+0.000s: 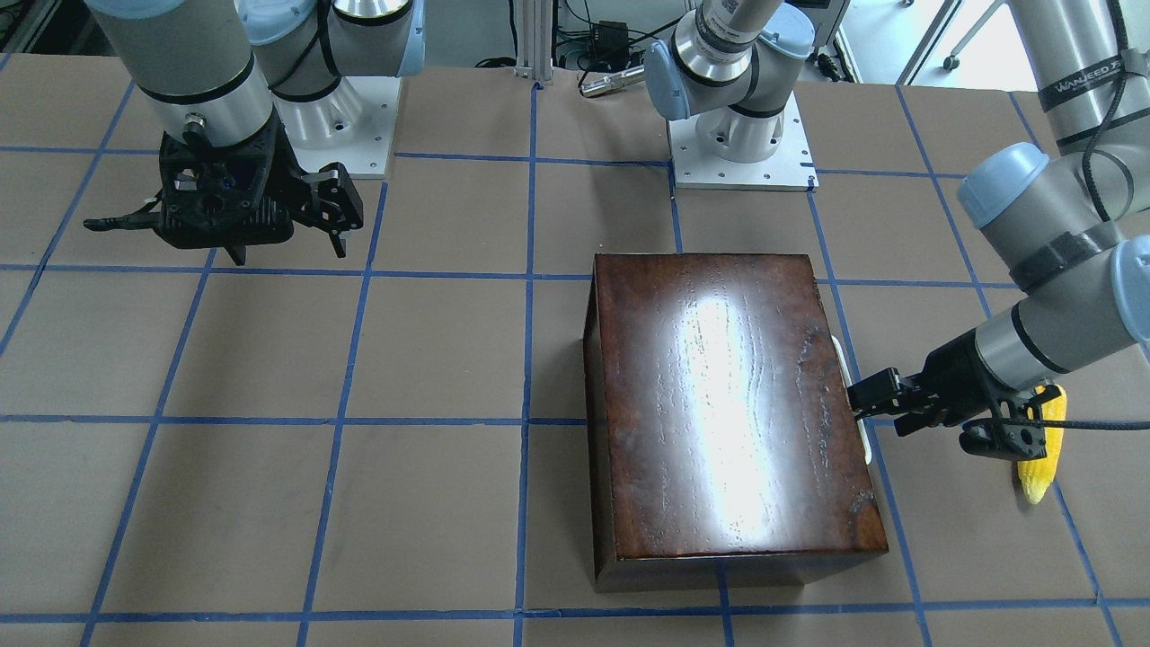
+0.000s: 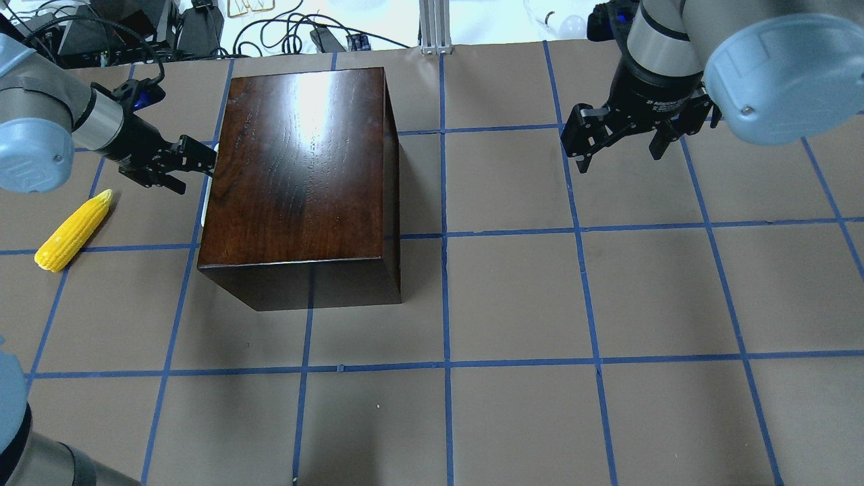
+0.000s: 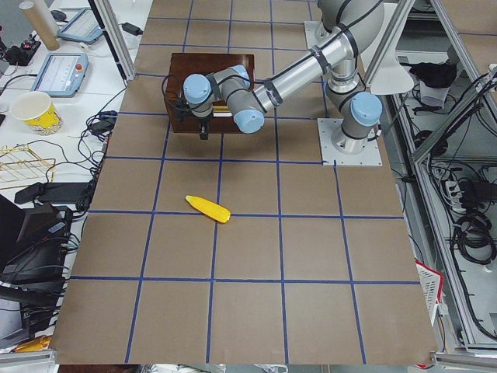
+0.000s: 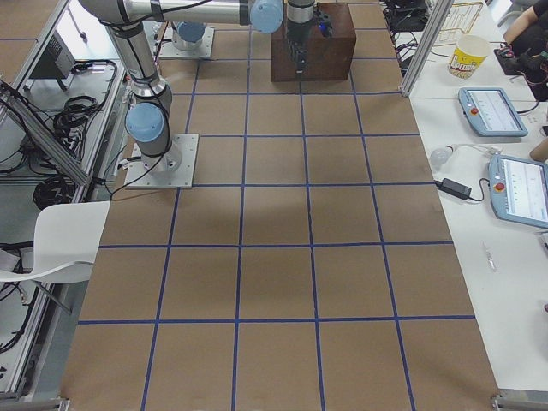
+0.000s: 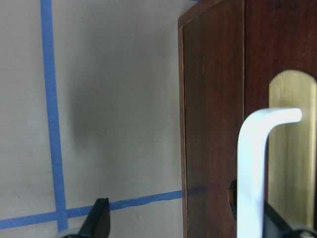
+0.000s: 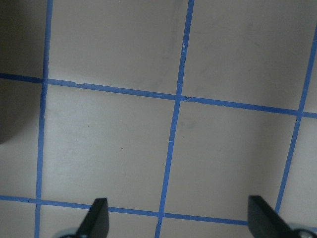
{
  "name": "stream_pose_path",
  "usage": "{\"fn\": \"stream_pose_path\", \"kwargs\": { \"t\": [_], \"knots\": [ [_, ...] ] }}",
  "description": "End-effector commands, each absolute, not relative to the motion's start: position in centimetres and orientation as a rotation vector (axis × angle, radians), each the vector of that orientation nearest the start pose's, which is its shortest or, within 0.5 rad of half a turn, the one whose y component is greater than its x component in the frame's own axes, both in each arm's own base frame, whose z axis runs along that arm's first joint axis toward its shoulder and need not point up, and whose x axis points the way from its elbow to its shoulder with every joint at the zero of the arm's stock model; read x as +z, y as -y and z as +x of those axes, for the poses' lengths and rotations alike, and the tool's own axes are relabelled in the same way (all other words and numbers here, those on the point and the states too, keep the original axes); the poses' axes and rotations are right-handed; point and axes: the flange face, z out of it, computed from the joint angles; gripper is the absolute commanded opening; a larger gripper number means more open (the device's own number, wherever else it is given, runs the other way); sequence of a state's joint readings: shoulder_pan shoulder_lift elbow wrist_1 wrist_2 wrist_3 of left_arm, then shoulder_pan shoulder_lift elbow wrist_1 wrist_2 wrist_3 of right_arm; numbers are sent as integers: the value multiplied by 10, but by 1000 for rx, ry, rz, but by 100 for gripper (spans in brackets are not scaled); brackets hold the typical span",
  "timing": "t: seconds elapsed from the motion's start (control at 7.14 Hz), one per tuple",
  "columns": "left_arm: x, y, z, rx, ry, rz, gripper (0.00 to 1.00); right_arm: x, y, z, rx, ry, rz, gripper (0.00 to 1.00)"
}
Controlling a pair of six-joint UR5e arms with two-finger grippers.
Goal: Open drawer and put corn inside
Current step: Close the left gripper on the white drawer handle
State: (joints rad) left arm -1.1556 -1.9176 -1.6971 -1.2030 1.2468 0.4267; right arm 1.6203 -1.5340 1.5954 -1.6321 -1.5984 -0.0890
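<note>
The dark-brown wooden box (image 2: 297,169) stands on the table with its drawer shut. The drawer's dark front panel (image 5: 213,124) and white curved handle (image 5: 252,168) show in the left wrist view. The handle also peeks out at the box's edge (image 1: 843,359). My left gripper (image 2: 196,165) is open at that front. In its wrist view the handle sits between the two fingertips (image 5: 99,218), close to the right one. The yellow corn (image 2: 73,231) lies on the table beside the left arm, apart from the box. My right gripper (image 2: 615,148) is open and empty above bare table.
The table is brown with a blue tape grid (image 2: 445,236). The two arm bases (image 1: 741,153) stand on white plates at the robot's edge. The right wrist view shows only tape lines (image 6: 173,124). Cables and clutter lie beyond the far edge (image 2: 283,30).
</note>
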Motion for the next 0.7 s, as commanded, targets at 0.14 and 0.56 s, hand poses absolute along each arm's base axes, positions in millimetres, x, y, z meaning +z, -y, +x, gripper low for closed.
{"fn": "stream_pose_path", "kwargs": {
  "t": [0.14,0.56],
  "knots": [
    [281,601,90,-73,-3470,45,100,464,500,156,1,-3161,-221,100],
    [281,600,95,-75,-3471,66,100,464,500,154,1,-3162,-216,100]
  ]
}}
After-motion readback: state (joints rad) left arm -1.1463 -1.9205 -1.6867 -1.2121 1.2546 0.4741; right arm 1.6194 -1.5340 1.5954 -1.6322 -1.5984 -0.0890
